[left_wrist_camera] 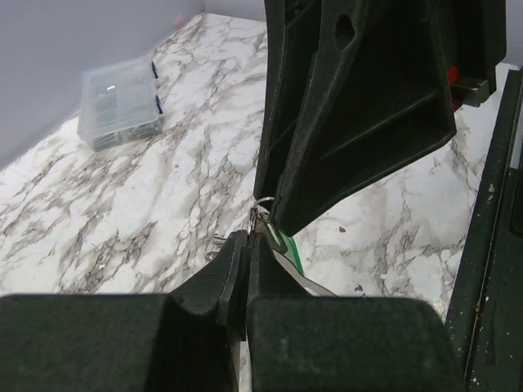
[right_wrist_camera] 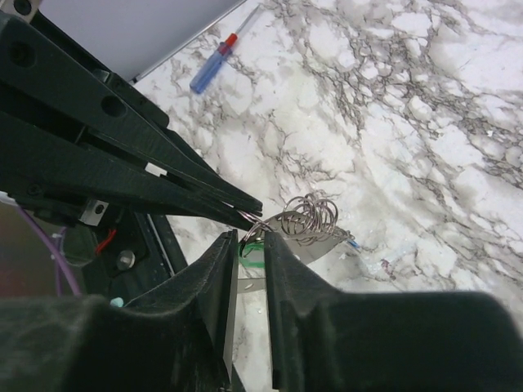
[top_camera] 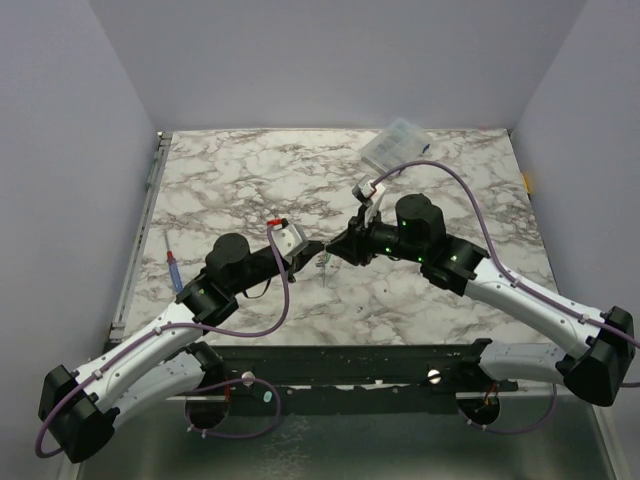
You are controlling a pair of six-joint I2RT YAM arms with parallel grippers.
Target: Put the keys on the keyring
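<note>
Fingers of the left gripper (left_wrist_camera: pixel 248 238) are shut on the keyring (right_wrist_camera: pixel 310 216) over the middle of the bench (top_camera: pixel 250 180); those of the right gripper (right_wrist_camera: pixel 251 238) are still closing on it. Threading appears under way; next, the key's hole must be eased along the ring's free end.

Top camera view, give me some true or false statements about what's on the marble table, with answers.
The clear plastic compartment box sits near the marble table's far edge. True.
The blue-and-red screwdriver lies beside the right arm. True.
The left gripper and right gripper meet near the table's middle. True.
The silvery wire keyring lies inside the box. False: it is at the gripper tips.
</note>
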